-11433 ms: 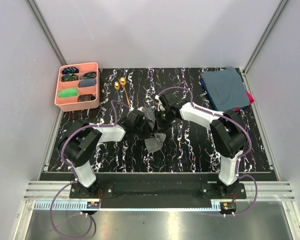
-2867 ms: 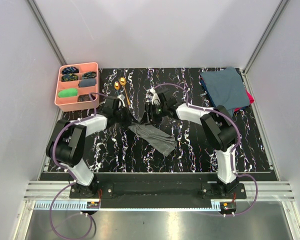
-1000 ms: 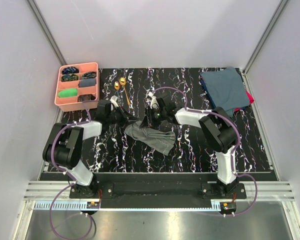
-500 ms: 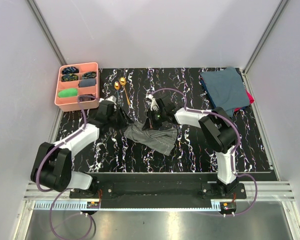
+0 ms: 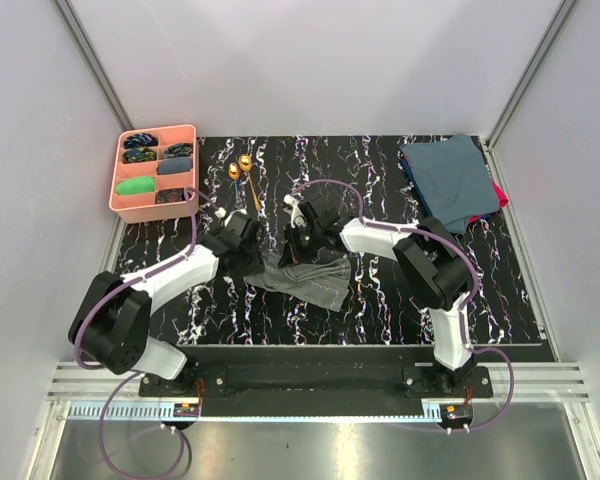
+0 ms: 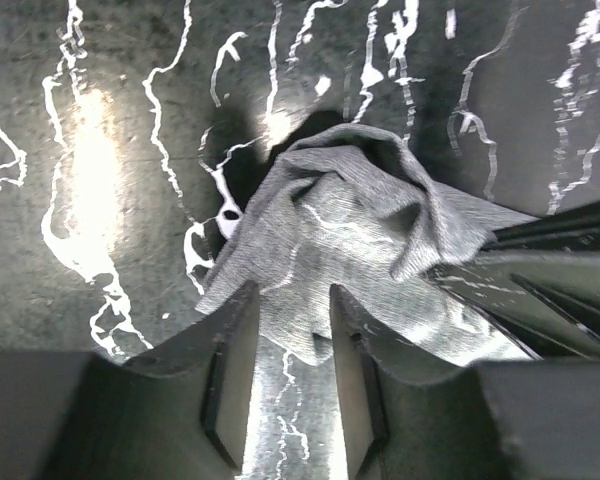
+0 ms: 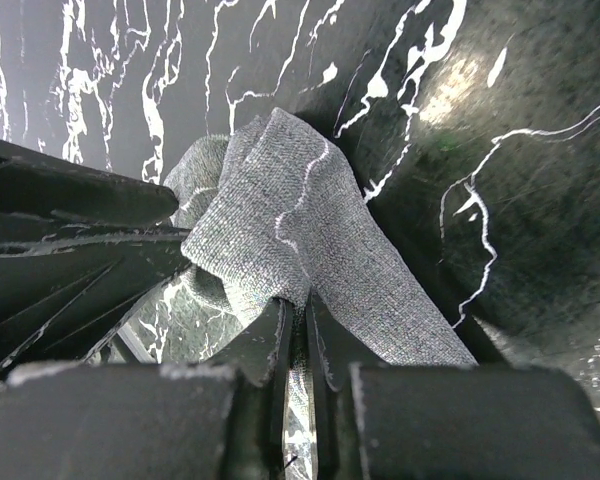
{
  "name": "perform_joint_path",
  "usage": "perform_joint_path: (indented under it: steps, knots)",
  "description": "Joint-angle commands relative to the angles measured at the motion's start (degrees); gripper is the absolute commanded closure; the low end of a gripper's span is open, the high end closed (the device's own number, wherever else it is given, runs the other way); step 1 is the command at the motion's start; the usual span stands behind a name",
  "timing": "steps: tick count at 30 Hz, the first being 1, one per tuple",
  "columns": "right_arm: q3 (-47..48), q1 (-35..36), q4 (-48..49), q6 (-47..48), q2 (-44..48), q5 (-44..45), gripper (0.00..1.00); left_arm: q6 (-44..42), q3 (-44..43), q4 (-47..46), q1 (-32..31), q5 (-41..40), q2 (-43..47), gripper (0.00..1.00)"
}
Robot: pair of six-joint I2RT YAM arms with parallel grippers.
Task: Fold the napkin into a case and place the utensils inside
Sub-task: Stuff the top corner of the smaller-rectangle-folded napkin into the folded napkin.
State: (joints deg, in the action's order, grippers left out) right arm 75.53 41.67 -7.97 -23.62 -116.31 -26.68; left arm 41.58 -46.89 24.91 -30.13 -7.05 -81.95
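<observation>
On the black marbled table (image 5: 400,300), the napkin (image 5: 315,283) lies bunched near the middle of the top view. It is a crumpled grey band, not yet a flat case. Its long axis runs from left to lower right, with the left end humped up and the right end lying flatter.

The 2 arms meet over that left half. The right gripper (image 7: 295,315) comes in from the upper side. Its fingers are pressed together on a raised fold of the cloth, which rises out of the pinch toward the top of the right wrist view.

The left gripper (image 6: 290,305) sits at the band's left end with its fingers parted. In its wrist view the napkin's near hem falls in the gap between the 2 tips, and the crumpled mass lies straight ahead, toward the upper right of that frame. Nothing there shows the pads bearing on the fabric, so that end looks free.

The next move probably turns on this: the loose hem is already in line with the left fingers, so closing there would give each arm 1 hold, ready to draw the band out along its long axis.

The 2 gold utensils (image 5: 242,168) lie together toward the upper left, well apart from the cloth and nearer the left arm.
</observation>
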Motion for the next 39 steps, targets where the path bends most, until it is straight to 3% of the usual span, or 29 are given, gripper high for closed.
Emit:
perform_joint_path:
  steps: [1, 5, 11, 14, 24, 32, 39]
  knots:
    - [2.17, 1.31, -1.08, 0.85, -0.05, 1.89, 0.90, -0.01, -2.50, 0.76, -0.80, -2.53, -0.84, 0.63]
    - [2.26, 1.75, -1.09, 0.77, -0.41, 2.24, 0.89, -0.19, -2.59, 0.58, -1.25, -2.18, -1.89, 0.67]
    - [2.61, 3.15, -1.17, 0.59, -0.41, 2.33, 0.88, -1.33, -3.11, -0.47, -1.34, -2.44, -2.86, 0.86]
    - [2.43, 3.85, -1.09, -0.11, -0.67, 1.89, 0.87, -1.16, -3.29, -1.17, -1.34, -2.79, -2.34, 1.00]
    - [-1.16, 6.06, 4.45, -1.96, -2.25, -1.18, 0.84, 2.01, 1.89, -6.71, -1.42, -3.76, 1.36, 1.00]
    - [-3.89, 5.97, 6.74, -1.43, 2.05, -1.27, 0.66, 3.24, 5.67, -8.38, -1.34, -4.90, 2.32, 1.00]
    - [-3.64, 5.88, 6.39, -1.17, 5.48, -0.39, 0.57, 3.42, 6.73, -8.56, -1.34, -5.43, 3.55, 1.00]
